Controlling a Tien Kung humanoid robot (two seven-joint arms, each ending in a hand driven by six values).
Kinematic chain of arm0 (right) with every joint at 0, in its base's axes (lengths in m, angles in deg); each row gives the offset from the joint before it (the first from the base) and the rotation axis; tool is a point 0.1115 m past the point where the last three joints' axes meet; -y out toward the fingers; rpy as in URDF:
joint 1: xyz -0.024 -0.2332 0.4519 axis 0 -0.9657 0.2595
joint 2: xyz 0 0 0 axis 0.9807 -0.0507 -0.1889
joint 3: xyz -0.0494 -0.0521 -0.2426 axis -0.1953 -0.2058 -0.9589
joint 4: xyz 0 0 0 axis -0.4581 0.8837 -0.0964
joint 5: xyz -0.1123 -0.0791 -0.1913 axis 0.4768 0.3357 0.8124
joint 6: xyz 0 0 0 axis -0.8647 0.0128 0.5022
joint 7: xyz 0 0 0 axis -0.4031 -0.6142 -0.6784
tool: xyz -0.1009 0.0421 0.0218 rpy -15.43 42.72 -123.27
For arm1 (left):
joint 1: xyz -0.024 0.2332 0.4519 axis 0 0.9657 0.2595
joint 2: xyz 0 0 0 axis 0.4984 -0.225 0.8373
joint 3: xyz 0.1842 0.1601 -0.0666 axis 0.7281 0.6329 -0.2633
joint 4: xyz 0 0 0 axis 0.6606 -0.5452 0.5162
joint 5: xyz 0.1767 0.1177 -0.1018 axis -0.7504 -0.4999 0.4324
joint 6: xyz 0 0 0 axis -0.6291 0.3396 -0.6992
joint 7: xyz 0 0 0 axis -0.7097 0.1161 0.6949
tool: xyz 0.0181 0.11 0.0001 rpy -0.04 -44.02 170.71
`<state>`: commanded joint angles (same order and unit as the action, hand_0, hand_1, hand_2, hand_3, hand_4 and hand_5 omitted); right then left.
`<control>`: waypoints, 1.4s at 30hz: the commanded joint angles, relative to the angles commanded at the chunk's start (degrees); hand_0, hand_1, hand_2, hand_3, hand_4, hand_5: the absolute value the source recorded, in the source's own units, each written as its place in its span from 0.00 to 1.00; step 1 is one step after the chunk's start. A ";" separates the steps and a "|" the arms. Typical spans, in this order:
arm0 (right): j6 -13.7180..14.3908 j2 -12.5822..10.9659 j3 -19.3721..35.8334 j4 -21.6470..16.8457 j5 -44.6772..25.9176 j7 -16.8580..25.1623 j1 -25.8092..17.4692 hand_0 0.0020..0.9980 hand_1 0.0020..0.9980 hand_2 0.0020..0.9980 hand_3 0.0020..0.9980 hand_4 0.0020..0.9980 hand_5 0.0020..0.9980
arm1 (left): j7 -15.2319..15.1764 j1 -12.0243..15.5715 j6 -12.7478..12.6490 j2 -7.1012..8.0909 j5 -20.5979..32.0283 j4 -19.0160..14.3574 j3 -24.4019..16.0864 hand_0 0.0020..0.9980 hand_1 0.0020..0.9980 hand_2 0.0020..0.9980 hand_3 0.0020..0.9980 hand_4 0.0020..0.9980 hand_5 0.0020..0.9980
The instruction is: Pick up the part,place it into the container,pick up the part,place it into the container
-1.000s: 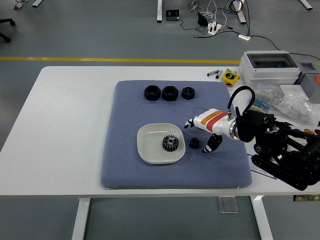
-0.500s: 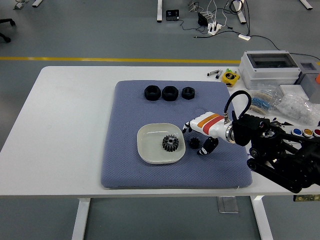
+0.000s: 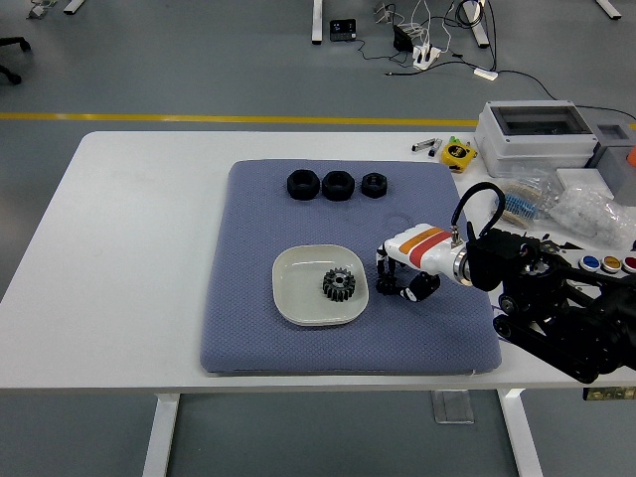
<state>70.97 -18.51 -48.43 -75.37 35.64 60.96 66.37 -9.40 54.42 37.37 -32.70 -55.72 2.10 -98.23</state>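
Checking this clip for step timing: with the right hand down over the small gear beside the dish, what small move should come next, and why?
Probably close the fingers fully on the small gear and lift it straight up. The right hand sits over it on the blue mat, just right of the white dish, which already holds a larger gear. Whether the grip is secure cannot be told yet.
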 joint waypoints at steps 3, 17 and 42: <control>0.07 -0.08 -0.02 -0.15 -0.10 0.19 -0.02 0.43 0.47 0.50 0.49 0.57 0.00 | 0.01 0.00 0.00 -0.02 -0.01 0.00 -0.03 0.71 0.62 0.65 0.57 0.62 0.70; -0.01 -0.47 0.29 -0.01 -0.37 0.27 -0.05 0.37 0.43 0.46 0.45 0.50 0.00 | 0.11 0.00 0.05 -0.03 -0.45 0.00 -0.36 0.71 0.62 0.65 0.57 0.62 0.71; -0.17 -0.46 6.16 -1.81 -0.95 -0.76 0.59 0.35 0.42 0.45 0.45 0.47 0.00 | 0.07 -0.08 0.11 0.03 -0.17 0.00 -0.01 0.71 0.62 0.65 0.57 0.61 0.70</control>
<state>70.81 -18.97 -42.27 -77.18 34.69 60.20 66.96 -9.33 54.35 37.48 -32.66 -55.89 2.10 -98.24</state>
